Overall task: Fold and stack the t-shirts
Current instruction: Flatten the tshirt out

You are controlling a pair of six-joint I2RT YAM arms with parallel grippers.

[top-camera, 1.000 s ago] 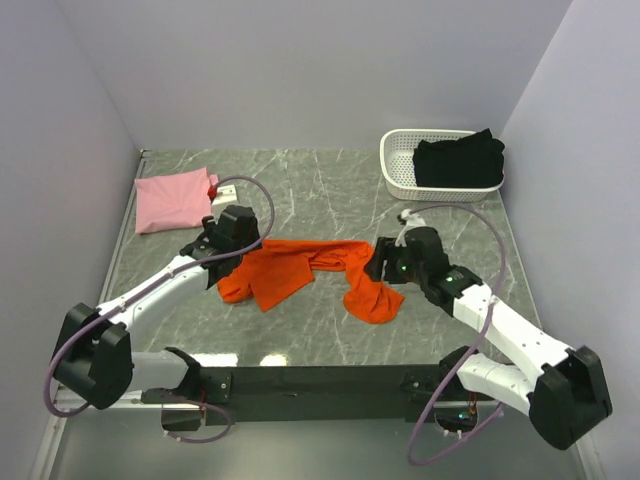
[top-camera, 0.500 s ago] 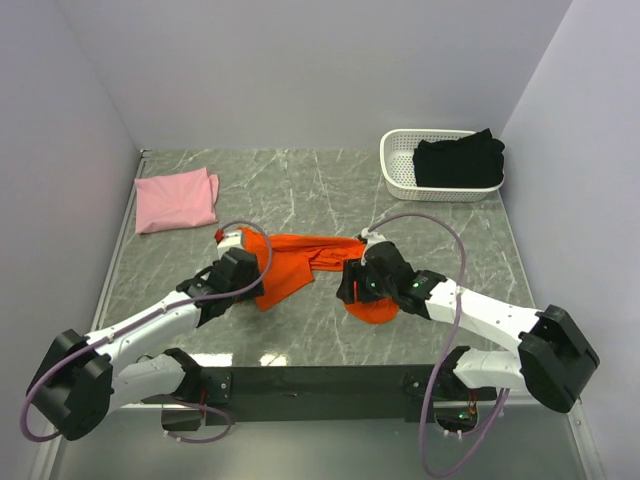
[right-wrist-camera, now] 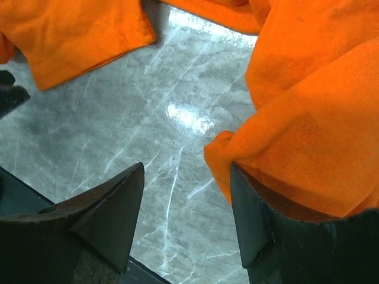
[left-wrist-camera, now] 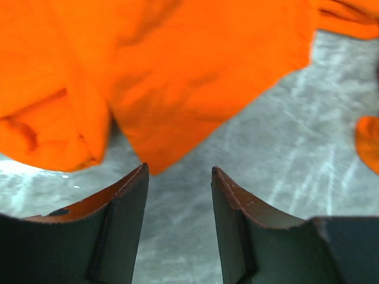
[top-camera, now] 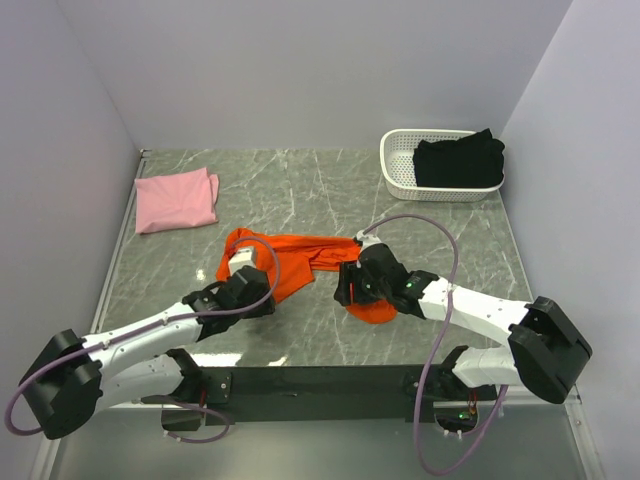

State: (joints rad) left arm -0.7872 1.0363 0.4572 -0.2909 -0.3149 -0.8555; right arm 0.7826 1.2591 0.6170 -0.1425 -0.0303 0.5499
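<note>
The bright orange t-shirt (top-camera: pixel 300 255) lies crumpled across the middle of the grey marble table; it fills the top of the left wrist view (left-wrist-camera: pixel 177 71) and the right wrist view (right-wrist-camera: pixel 308 118). My left gripper (top-camera: pixel 262 292) is open and empty at the shirt's near left edge (left-wrist-camera: pixel 179 171). My right gripper (top-camera: pixel 348 290) is open at the shirt's near right bunch, with cloth lying against its right finger (right-wrist-camera: pixel 254 201). The pale pink t-shirt (top-camera: pixel 176 199) lies folded at the far left. The black t-shirt (top-camera: pixel 458 160) sits in the white basket (top-camera: pixel 400 165).
The white slotted basket stands at the far right corner. Grey walls close in the table on the left, back and right. A black mounting bar (top-camera: pixel 320 380) runs along the near edge between the arm bases.
Both grippers have moved toward the near edge and inward, coming down at the shirt's near edges. The orange shirt's left part has shifted; its left end now lies further back.
</note>
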